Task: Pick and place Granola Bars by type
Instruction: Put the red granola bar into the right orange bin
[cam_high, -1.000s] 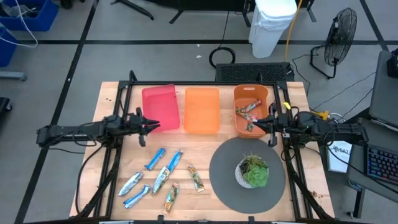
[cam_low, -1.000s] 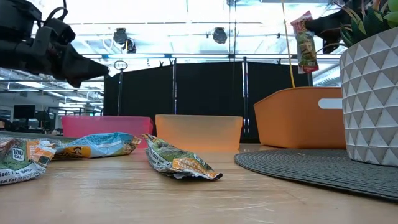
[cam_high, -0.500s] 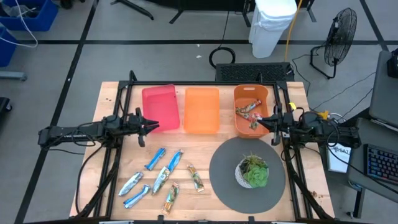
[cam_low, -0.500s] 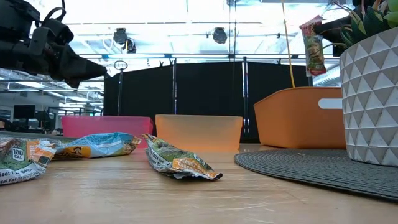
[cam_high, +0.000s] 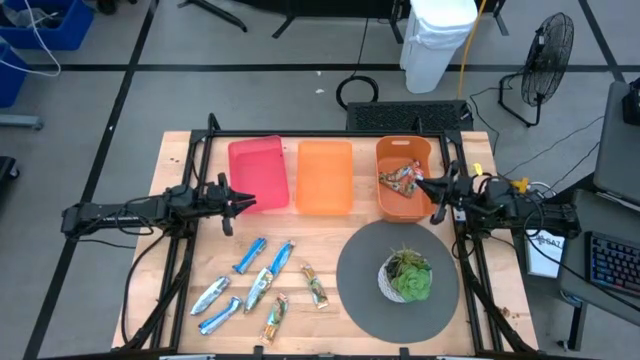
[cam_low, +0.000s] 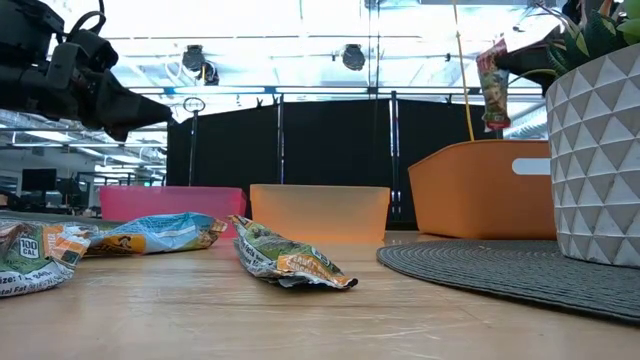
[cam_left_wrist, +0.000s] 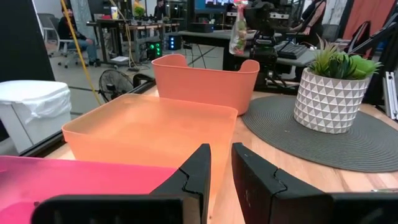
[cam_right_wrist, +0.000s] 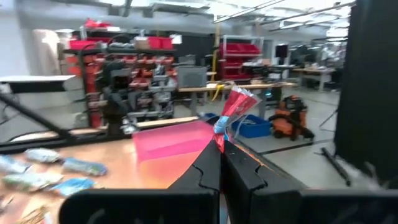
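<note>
- High view: The right gripper (cam_high: 422, 184) hangs over the dark orange bin (cam_high: 404, 152), its fingers pinched on a red-and-green granola bar (cam_high: 408, 177) that is hard to separate from the few bars already lying inside. The left gripper (cam_high: 246, 198) waits at the near edge of the pink bin (cam_high: 258, 173), beside the light orange bin (cam_high: 325, 176); from above, its fingertip gap cannot be made out. Seven loose bars (cam_high: 262, 287) lie scattered on the wooden table (cam_high: 175, 150), some blue-silver, some green-gold. A potted plant (cam_high: 407, 276) stands on a round grey mat (cam_high: 365, 275).
- Low view: The held bar (cam_low: 492, 85) dangles upright above the dark orange bin's rim (cam_low: 478, 186), its top end gripped by dark fingers mostly hidden behind the plant's white pot (cam_low: 596, 160). A green-gold bar (cam_low: 288, 259) lies in front; others at the left edge are cut off. The left arm's gripper (cam_low: 150, 108) hovers high at the left.
- Left wrist view: The left arm's own fingers (cam_left_wrist: 202, 163) stand slightly apart with nothing between them, pointed across the light orange bin (cam_left_wrist: 149, 130). Far off, the held bar (cam_left_wrist: 239, 34) shows small above the dark orange bin (cam_left_wrist: 205, 81).
- Right wrist view: Blurred. The fingers (cam_right_wrist: 208, 168) are clamped together on the bar's upper end; its red crimped end (cam_right_wrist: 233, 109) sticks out beyond them. The pink bin (cam_right_wrist: 177, 138) lies beyond.
</note>
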